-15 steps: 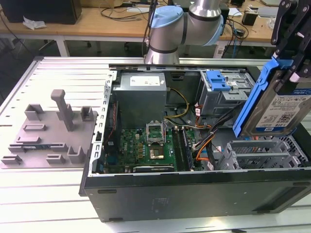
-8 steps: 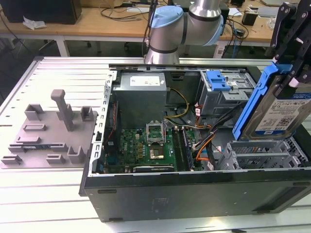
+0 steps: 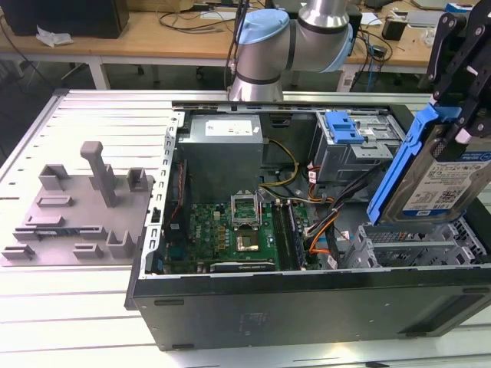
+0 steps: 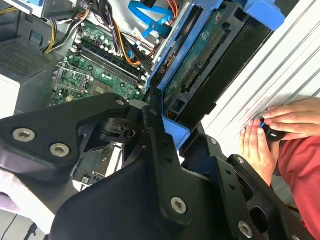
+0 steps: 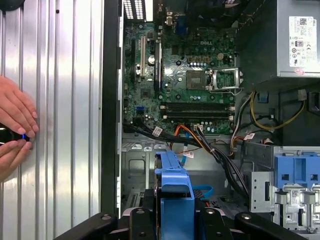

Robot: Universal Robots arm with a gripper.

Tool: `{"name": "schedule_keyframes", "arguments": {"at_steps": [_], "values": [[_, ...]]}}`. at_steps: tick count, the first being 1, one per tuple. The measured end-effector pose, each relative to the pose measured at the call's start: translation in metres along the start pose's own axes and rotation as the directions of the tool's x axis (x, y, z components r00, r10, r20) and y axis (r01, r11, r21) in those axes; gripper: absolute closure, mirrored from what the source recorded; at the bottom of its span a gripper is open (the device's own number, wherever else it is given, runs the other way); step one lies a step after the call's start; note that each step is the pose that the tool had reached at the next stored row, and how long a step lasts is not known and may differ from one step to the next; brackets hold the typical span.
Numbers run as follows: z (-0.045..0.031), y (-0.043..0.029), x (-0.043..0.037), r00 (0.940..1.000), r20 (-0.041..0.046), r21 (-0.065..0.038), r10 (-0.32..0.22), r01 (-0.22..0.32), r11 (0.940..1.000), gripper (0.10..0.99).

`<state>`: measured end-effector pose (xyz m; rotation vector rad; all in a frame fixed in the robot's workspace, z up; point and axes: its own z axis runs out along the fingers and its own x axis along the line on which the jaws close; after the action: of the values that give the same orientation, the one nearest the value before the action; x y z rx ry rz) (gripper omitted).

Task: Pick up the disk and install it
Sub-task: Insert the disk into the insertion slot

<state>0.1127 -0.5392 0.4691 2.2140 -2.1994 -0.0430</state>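
The disk [image 3: 439, 170], a silver drive with a white-and-blue label in a blue bracket, hangs tilted and on edge over the open computer case [image 3: 307, 310], at the exterior view's right. My gripper [image 3: 462, 123] is half open around it from above. Right under the disk sits a silver drive bay [image 3: 418, 247]; the disk is above it, not inside. The second wrist view looks past my gripper [image 4: 169, 131] at the disk's green circuit side [image 4: 200, 65]. The first wrist view has the blue bracket [image 5: 175, 186] between my black fingers [image 5: 145, 220].
Inside the case are a green motherboard [image 3: 239, 230], a grey box with a white sticker [image 3: 222, 144], a silver cage with a blue tab [image 3: 345, 129] and loose cables [image 3: 322, 230]. A grey fixture plate [image 3: 77, 207] lies left. A person's hands [image 4: 280, 122] rest on the ribbed table.
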Motion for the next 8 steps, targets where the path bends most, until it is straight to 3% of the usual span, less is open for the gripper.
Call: {"name": "schedule_keyframes", "arguments": {"at_steps": [8], "values": [[0.0041, -0.0012, 0.0004, 1.0000, -0.0002, 0.000, -0.005, 0.005, 1.0000, 0.718]]}}
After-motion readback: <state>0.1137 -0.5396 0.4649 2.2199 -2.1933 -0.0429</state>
